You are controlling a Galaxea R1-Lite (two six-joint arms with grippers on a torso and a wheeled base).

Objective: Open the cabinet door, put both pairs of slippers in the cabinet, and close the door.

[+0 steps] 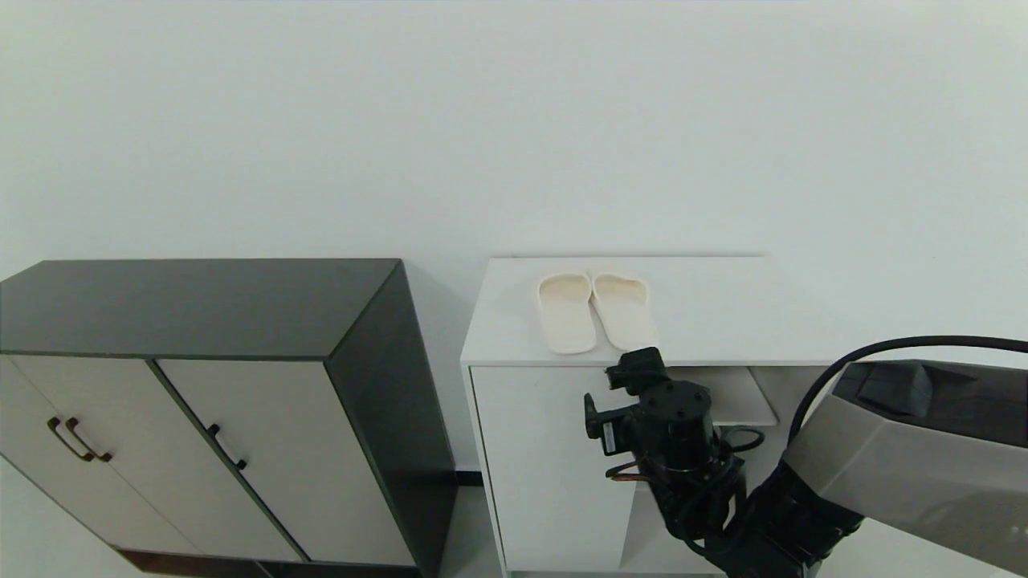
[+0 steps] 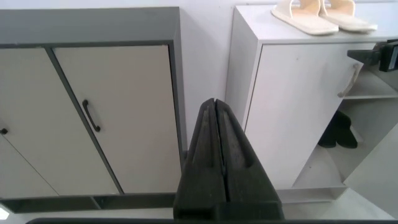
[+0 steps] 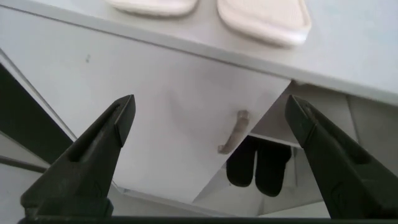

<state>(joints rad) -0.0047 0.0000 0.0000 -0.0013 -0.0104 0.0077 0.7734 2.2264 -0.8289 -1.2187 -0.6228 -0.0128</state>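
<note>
Head view: the cream pair [image 1: 566,315] lies on top of the cabinet [image 1: 546,449], near its front edge; the black pair [image 3: 258,169] sits inside at the bottom. Right gripper [image 3: 209,104], spread wide and empty, hangs just before the cabinet's front, below the cream pair; left gripper [image 2: 215,106] is closed on nothing, back from the cabinet. I'd rise clear of the top edge first, then pinch both inner sides together.
</note>
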